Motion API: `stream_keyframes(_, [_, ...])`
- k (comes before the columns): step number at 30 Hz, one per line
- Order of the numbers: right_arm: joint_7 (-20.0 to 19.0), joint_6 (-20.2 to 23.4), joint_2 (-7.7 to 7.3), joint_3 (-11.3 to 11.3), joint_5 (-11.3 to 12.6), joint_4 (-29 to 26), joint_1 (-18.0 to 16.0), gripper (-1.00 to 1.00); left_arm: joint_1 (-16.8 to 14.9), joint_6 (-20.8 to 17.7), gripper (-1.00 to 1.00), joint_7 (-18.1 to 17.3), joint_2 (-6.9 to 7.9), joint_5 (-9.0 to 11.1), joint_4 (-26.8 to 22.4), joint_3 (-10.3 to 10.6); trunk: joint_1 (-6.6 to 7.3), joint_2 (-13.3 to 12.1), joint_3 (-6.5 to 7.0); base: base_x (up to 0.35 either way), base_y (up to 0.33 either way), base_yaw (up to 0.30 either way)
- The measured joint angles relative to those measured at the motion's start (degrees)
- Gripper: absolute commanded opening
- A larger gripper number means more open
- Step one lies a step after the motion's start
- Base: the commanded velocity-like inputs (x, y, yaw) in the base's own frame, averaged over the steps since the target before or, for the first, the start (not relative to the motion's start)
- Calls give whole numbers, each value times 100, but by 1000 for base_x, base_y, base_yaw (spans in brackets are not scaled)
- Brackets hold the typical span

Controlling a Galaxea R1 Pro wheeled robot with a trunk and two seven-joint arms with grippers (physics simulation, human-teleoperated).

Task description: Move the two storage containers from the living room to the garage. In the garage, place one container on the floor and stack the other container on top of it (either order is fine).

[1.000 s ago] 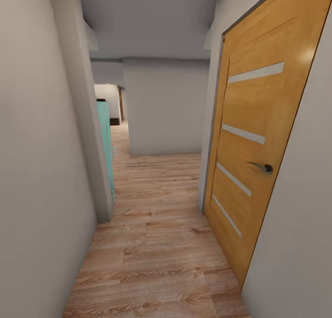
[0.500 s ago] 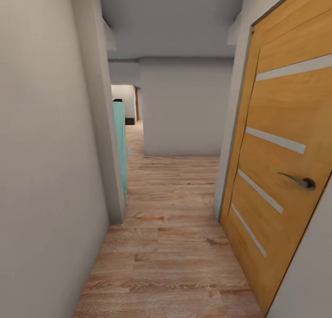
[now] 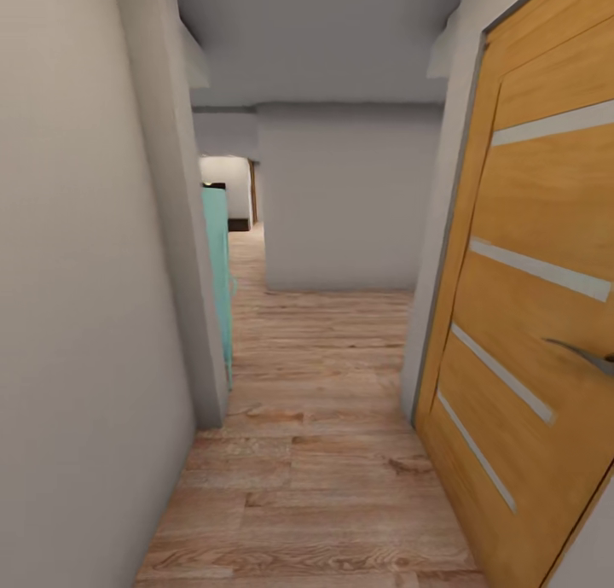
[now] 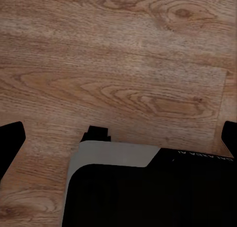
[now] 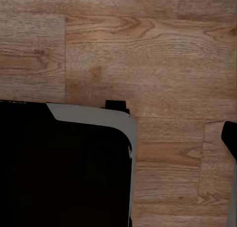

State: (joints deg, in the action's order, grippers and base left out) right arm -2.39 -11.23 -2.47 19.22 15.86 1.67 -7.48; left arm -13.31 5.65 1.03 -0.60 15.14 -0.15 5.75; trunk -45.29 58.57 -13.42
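While perhaps spread, both hands over wood floor (image 4: 123,64).

door (image 3: 529,315) rt, wall (image 3: 77,315) lt, floor (image 3: 315,451) btwn

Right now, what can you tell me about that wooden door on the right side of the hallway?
The door looks like honey-coloured wood with visible grain, set in a pale grey frame in the right-hand wall. Four narrow, pale, frosted-looking strips cross its face, one above another. A dark metal lever handle pokes out near the picture's right edge, partly cut off. The door appears shut, flush in its frame, upright, its bottom meeting the light wood plank floor. Nothing leans against it.
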Motion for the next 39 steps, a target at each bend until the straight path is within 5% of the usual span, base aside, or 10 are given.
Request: stream_keyframes(39, [-8,19,0,14,6,0,0,100,0,-49,100,2,0,1,0,-9,0,0,0,322,0,0])
